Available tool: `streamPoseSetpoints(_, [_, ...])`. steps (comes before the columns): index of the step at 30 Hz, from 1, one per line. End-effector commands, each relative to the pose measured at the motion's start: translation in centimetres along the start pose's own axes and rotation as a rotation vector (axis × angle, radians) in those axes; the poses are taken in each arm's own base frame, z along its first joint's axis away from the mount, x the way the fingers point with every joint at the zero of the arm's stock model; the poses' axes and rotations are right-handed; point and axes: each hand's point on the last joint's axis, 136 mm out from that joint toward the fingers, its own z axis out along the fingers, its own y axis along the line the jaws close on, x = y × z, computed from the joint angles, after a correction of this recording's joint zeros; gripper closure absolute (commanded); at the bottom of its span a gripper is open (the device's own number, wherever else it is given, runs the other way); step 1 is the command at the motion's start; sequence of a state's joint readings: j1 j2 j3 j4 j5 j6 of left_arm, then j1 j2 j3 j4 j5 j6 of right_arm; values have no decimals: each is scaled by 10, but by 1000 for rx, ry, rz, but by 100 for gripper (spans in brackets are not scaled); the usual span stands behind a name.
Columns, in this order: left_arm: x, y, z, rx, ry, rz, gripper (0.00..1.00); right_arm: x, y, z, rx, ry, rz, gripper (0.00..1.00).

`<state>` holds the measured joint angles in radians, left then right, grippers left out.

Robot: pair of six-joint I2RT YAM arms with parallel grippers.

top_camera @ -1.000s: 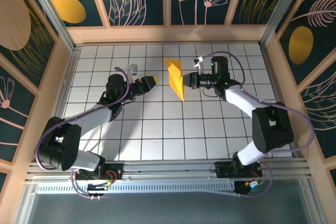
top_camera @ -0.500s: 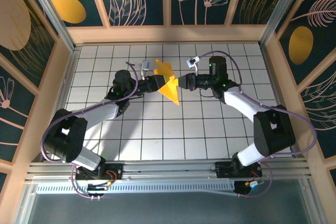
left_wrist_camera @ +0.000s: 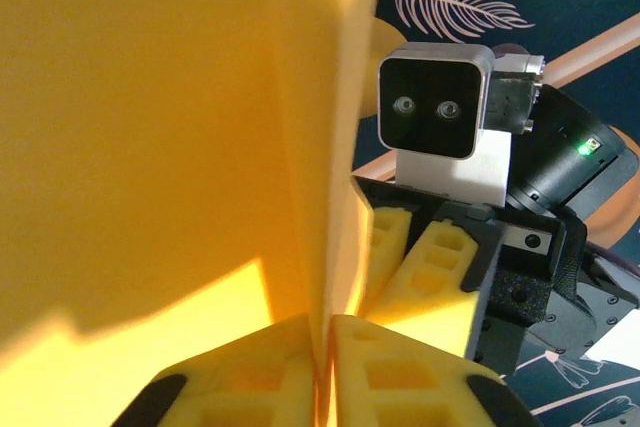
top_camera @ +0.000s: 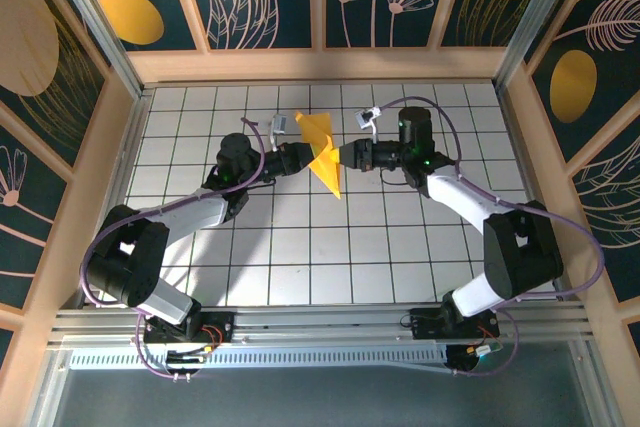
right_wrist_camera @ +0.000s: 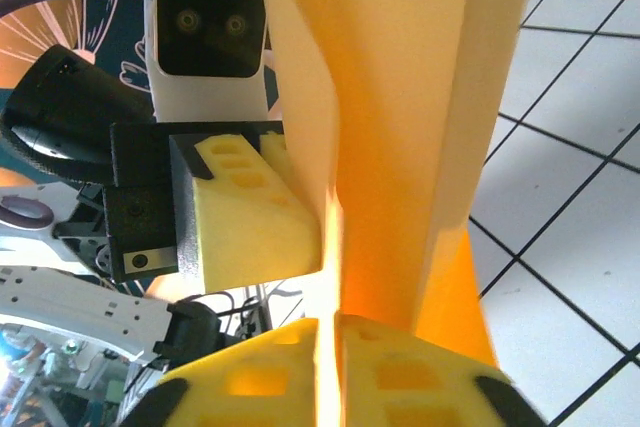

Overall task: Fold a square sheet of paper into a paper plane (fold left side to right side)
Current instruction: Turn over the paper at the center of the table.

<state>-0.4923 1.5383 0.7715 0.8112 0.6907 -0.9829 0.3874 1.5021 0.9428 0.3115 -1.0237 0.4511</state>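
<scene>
The left gripper (top_camera: pixel 303 156) and the right gripper (top_camera: pixel 345 154) each clamp the folded yellow paper (top_camera: pixel 326 165), which stands upright between them above the table (top_camera: pixel 300 247), toward the middle of its far edge.

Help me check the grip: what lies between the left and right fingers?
The folded yellow paper; the left gripper and right gripper pinch it from opposite sides, as the top view shows.

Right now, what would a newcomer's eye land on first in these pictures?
The folded yellow-orange paper stands upright over the far middle of the white grid table, the left gripper and right gripper pinching it from opposite sides. In each wrist view it looms between yellow fingers, the other arm's camera staring back. Dark walls with gold ovals surround everything.
</scene>
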Motion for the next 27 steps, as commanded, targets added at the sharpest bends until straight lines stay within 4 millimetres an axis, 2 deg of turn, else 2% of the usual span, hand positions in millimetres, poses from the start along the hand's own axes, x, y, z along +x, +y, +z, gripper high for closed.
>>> streamPoseSetpoints(1, [-13, -19, 1, 53, -42, 42, 91, -16, 10, -19, 45, -79, -64, 78])
streamPoseSetpoints(4, [-14, -21, 1, 62, -47, 39, 92, -16, 2, -35, 121, -120, -66, 64])
streamPoseSetpoints(7, [-14, -23, 1, 68, -50, 42, 92, -5, -12, -44, 185, -125, -34, 48])
streamPoseSetpoints(10, [-14, -25, 2, 77, -45, 43, 92, 11, -19, -43, 188, -97, 12, 36])
streamPoseSetpoints(13, [-13, -27, 5, 85, -37, 43, 92, 23, -15, -35, 142, -67, 32, 28])
streamPoseSetpoints(17, [-11, -27, 8, 89, -28, 40, 92, 27, -7, -21, 96, -33, 11, 25])
streamPoseSetpoints(23, [-9, -27, 11, 96, -12, 33, 93, 21, 1, -5, 28, -16, -7, 26])
streamPoseSetpoints(27, [-7, -26, 13, 93, -4, 28, 93, 9, 7, -1, 4, -33, -30, 37])
